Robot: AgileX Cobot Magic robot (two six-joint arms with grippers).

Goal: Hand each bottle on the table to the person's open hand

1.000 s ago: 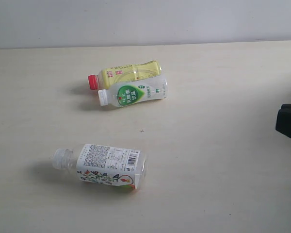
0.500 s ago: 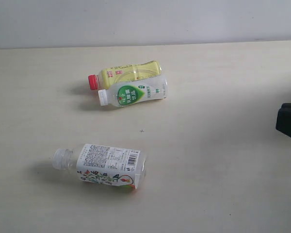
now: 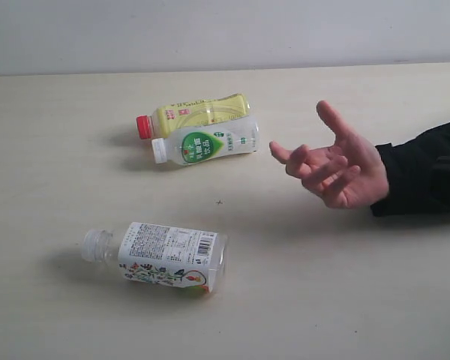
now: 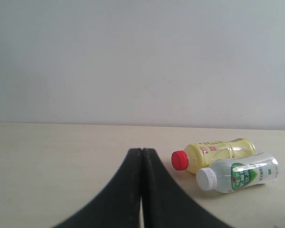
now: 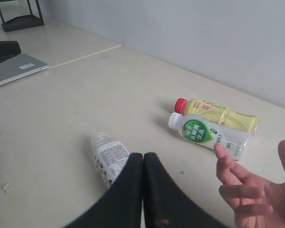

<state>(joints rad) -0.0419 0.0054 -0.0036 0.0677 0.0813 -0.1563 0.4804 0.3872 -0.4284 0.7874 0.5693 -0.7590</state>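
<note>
exterior view: yellow bottle (image 3: 199,114) lay touching white bottle (image 3: 210,142) on tabletop (image 3: 322,300); clear-capped bottle (image 3: 165,255) lay nearer camera, well apart. person's open hand (image 3: 341,169) hovered right of them, fingers spread. left hand (image 4: 141,154) and right hand (image 5: 143,159) both closed tight, empty.

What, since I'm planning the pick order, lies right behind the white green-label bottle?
The red-capped yellow bottle lies on its side just behind the white bottle, apparently touching it. The white bottle hides the yellow one's near lower edge.

A plain pale wall (image 3: 225,34) (evenly lit) fills the background, a black frame (image 5: 20,22) near it.
</note>
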